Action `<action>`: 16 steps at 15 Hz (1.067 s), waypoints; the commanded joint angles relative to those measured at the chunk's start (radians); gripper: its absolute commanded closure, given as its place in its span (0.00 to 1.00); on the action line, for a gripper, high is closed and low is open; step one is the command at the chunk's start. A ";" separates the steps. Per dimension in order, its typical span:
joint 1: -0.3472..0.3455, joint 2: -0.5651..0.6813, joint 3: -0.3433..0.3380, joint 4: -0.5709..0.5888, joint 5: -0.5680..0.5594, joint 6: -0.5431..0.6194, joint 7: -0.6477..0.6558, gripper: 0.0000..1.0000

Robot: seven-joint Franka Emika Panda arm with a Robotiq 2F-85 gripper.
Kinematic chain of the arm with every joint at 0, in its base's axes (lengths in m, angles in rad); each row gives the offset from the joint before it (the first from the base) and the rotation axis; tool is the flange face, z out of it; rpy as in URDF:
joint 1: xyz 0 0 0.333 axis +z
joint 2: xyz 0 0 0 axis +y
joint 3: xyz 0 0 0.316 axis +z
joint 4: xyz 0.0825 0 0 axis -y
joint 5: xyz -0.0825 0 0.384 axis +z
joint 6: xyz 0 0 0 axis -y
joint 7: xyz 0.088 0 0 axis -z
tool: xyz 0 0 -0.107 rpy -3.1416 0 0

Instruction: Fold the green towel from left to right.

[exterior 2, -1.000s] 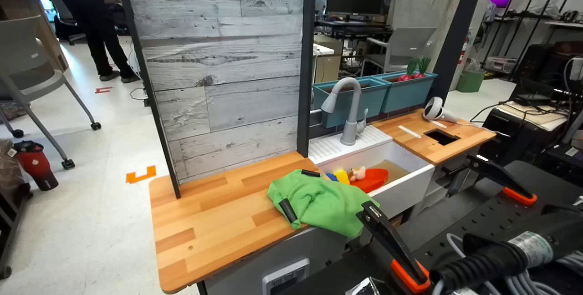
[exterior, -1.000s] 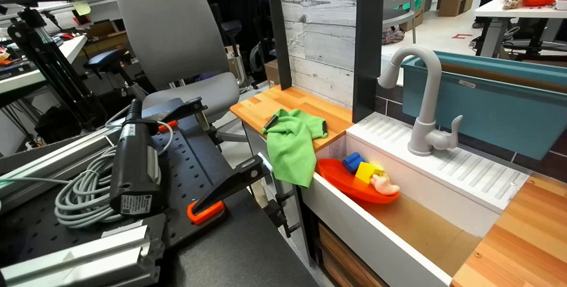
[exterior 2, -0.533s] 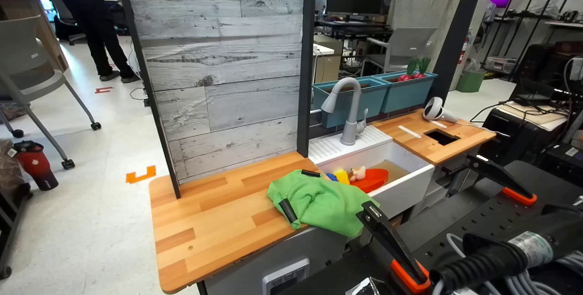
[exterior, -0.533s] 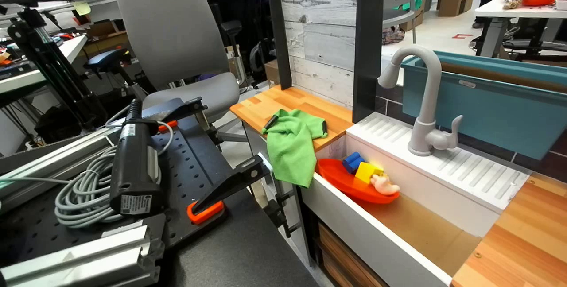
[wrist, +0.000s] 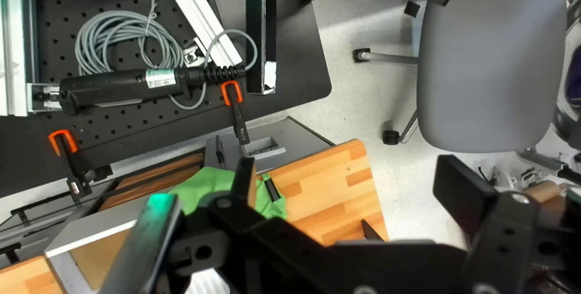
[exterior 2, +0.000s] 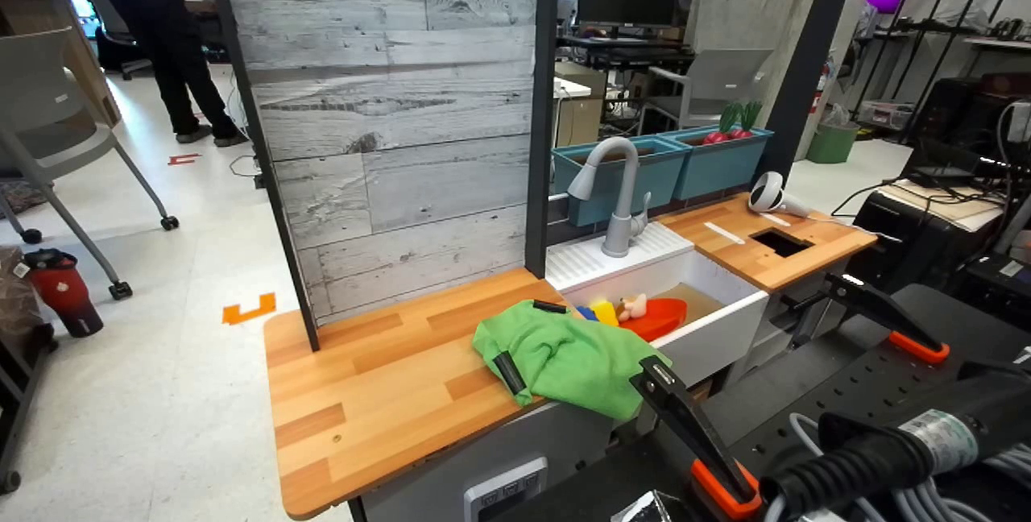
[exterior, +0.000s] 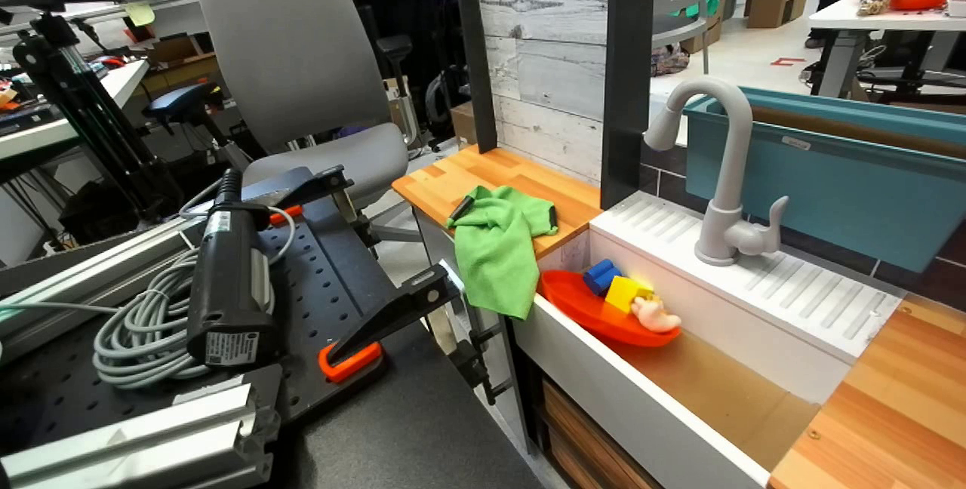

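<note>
The green towel [exterior: 494, 266] lies crumpled on the wooden counter beside the sink, with its lower part hanging over the front edge. In an exterior view the towel [exterior 2: 572, 357] shows two black strips at its edges, one toward the back and one at the near left. In the wrist view the towel [wrist: 202, 187] is partly hidden behind the left finger. My gripper [wrist: 347, 178] is open and empty, with its fingers wide apart, high above the counter. The gripper and arm are not in view in either exterior view.
The wooden counter [exterior 2: 378, 401] has an upright grey plank panel [exterior 2: 403, 103] behind it. The white sink [exterior: 641, 413] holds a red dish [exterior: 573, 315] with toys. A grey faucet [exterior: 728, 172] stands behind it. A black clamp [exterior 2: 685, 417] is close to the towel's hanging edge.
</note>
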 commanded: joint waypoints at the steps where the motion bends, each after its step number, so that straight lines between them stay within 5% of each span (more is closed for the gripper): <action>1: -0.044 0.122 0.053 -0.017 -0.018 0.212 -0.002 0.00; 4: -0.047 0.267 0.069 -0.043 -0.035 0.447 0.005 0.00; 10: -0.030 0.672 0.038 -0.002 -0.049 0.739 0.020 0.00; 13: -0.020 0.851 0.010 0.055 -0.090 0.798 0.055 0.00; 16: -0.003 0.838 -0.013 0.029 -0.093 0.786 0.055 0.00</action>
